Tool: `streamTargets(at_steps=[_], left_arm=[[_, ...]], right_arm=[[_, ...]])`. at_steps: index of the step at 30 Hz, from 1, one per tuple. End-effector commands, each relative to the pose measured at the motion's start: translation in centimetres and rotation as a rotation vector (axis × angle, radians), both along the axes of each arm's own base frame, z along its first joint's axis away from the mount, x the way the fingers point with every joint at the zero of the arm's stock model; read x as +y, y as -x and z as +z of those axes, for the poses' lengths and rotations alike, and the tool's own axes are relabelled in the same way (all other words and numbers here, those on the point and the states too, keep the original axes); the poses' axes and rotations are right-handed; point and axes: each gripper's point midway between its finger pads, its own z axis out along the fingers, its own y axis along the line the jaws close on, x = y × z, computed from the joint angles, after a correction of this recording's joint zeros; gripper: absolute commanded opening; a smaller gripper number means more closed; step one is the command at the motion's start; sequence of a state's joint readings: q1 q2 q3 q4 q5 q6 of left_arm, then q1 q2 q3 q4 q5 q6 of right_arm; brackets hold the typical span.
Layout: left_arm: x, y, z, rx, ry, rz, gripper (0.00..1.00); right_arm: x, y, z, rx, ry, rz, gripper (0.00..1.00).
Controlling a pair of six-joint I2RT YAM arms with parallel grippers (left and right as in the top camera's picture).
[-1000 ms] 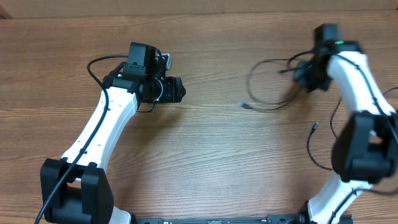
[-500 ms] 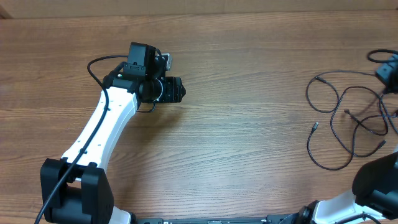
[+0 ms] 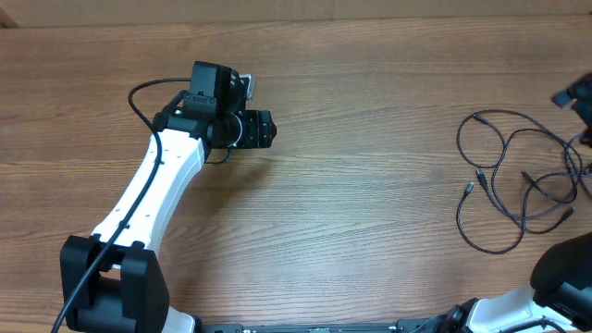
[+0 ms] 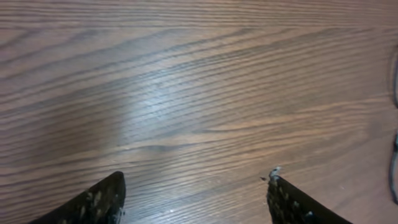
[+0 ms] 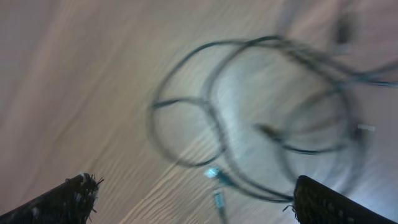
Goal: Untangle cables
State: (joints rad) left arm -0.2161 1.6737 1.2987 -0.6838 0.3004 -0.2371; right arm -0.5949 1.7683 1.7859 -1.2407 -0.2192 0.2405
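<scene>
The cables (image 3: 482, 176) are thin black cords lying in loose, overlapping loops on the wooden table at the far right, with small plugs at their ends. In the right wrist view they appear blurred as the cables (image 5: 214, 121) on the table beyond my right gripper (image 5: 193, 183). That gripper is open wide and nothing sits between its fingers. My left gripper (image 3: 271, 129) hovers over the table's left half, far from the cords. In its own view the left gripper (image 4: 196, 183) is open over bare wood.
The wooden table (image 3: 370, 203) fills the overhead view. The left arm's white links (image 3: 153, 199) run from the near left edge toward the middle. A dark part of the right arm (image 3: 575, 93) shows at the right edge, above the cords.
The right gripper carried the cords from centre right to the far right, then opened and let them go. They now lie spread on the table. The left jaws have widened slightly.
</scene>
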Motion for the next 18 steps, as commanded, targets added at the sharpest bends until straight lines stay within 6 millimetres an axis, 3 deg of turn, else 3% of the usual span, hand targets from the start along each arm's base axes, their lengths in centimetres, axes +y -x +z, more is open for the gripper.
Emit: streamTargets(at_steps=[1, 3, 6, 10, 18], left_arm=[[2.3, -1.3, 1.4, -0.072, -0.126, 0.087, 0.82], [3.8, -1.6, 1.7, -0.075, -0.195, 0.151, 1.00], [6.1, -1.4, 2.4, -0.054, -0.277, 0.255, 1.00], [7.7, -0.1, 2.4, 0.011, -0.323, 0.308, 1.00], [10.9, 5.9, 0.4, 0.289, -0.382, 0.388, 1.00]], right_arm=[[6.1, -2.7, 2.4, -0.181, -0.134, 0.307, 1.00], [8.2, -3.2, 2.4, -0.182, -0.122, 0.405, 1.00], [12.0, -3.6, 1.9, -0.153, -0.084, 0.557, 1.00], [15.5, -3.8, 0.6, -0.039, 0.040, 0.652, 1.00], [22.3, -2.3, -0.5, 0.082, 0.135, 0.830, 1.00]])
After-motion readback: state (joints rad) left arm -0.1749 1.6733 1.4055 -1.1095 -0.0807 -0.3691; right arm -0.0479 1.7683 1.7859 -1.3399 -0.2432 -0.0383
